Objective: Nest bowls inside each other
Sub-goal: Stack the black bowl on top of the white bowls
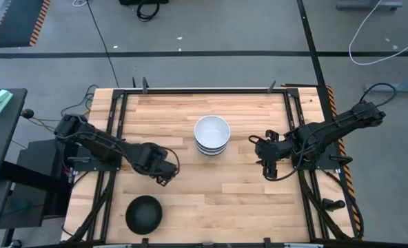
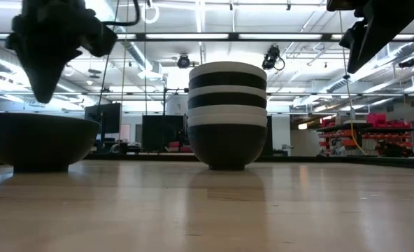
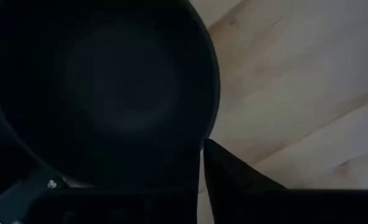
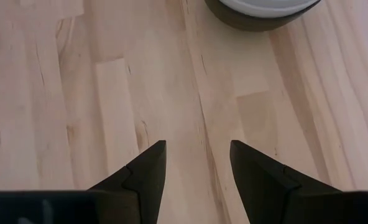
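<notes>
Bowls in two spots on the table (image 1: pixel 245 200): a nested stack (image 1: pixel 211 135) with a white bowl on top sits near the middle, toward the far edge; a lone black bowl (image 1: pixel 144 213) rests by the near-left corner; left gripper (image 1: pixel 164 172) hovers above the wood between them, fingers drawn narrow, holding nothing; right gripper (image 4: pixel 196 163) hangs right of the stack, fingers partly open and empty.

I see a nested stack of bowls (image 1: pixel 211 135) upright mid-table, alternating black and white bands, white on top. 1 glossy black bowl (image 1: pixel 144 213) sits alone, upright, near the table's front-left edge.
</notes>
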`<state>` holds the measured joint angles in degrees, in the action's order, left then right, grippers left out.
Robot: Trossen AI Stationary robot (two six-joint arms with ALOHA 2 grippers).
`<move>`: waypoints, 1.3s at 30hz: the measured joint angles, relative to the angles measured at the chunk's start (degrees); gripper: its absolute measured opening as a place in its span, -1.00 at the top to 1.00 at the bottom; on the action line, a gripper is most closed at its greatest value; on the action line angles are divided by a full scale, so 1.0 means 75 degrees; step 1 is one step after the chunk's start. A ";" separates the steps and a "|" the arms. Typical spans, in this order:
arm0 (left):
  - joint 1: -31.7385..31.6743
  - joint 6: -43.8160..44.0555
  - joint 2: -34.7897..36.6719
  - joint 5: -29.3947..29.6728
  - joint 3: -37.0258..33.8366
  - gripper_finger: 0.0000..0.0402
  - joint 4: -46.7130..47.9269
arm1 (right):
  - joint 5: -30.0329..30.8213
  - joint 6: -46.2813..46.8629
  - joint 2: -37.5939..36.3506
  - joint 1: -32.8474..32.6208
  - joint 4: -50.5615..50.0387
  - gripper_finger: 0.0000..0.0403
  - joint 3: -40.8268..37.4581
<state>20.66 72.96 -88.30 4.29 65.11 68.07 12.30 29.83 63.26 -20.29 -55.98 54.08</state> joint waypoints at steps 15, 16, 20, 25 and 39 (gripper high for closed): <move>0.0187 -0.0071 0.0044 0.0073 -0.0240 0.66 -0.0694 | 0.0130 -0.0059 0.0000 0.0000 0.0099 0.08 0.0000; 0.0176 -0.0071 0.0044 0.0073 -0.0240 0.66 -0.0702 | 0.0130 -0.0062 0.0000 0.0000 0.0116 0.08 0.0000; 0.0170 -0.0071 0.0044 0.0136 -0.0240 0.68 -0.0630 | 0.0133 -0.0117 0.0000 0.0000 0.0129 0.08 0.0001; 0.0170 -0.0013 0.0028 0.0199 -0.0240 0.66 -0.0460 | 0.0135 -0.0201 0.0000 0.0000 0.0269 0.08 0.0003; 0.0170 -0.0013 0.0021 0.0338 -0.0240 0.62 -0.0638 | 0.0136 -0.0263 0.0000 0.0000 0.0346 0.08 0.0003</move>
<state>21.93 72.86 -88.14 6.83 63.31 63.29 13.32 27.86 63.26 -20.29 -53.39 54.11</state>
